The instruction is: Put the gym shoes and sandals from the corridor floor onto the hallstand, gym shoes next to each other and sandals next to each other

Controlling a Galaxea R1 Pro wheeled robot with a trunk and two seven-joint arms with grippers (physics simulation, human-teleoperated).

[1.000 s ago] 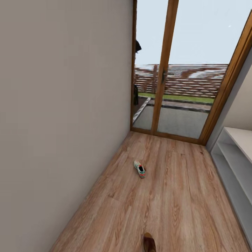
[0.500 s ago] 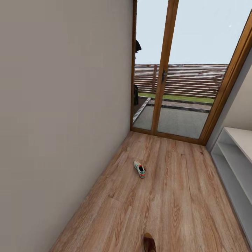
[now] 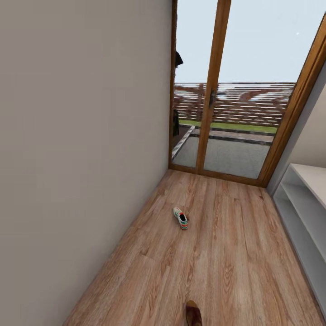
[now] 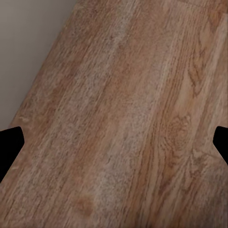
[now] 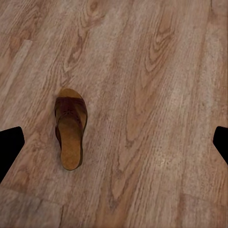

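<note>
One gym shoe (image 3: 180, 218), white with green and orange trim, lies on the corridor floor (image 3: 217, 267) partway to the glass door. A brown sandal (image 3: 193, 314) pokes in at the near edge of the head view. In the right wrist view a brown sandal (image 5: 70, 128) with a tan footbed lies flat on the planks, and my right gripper (image 5: 114, 147) hangs above the floor beside it, open and empty. My left gripper (image 4: 114, 147) is open over bare planks close to the wall. The light-grey hallstand (image 3: 304, 206) stands along the right side.
A plain beige wall (image 3: 81, 158) runs down the left of the corridor. A wood-framed glass door (image 3: 213, 90) closes the far end, with a patio and fence outside. Open wood floor lies between the wall and the rack.
</note>
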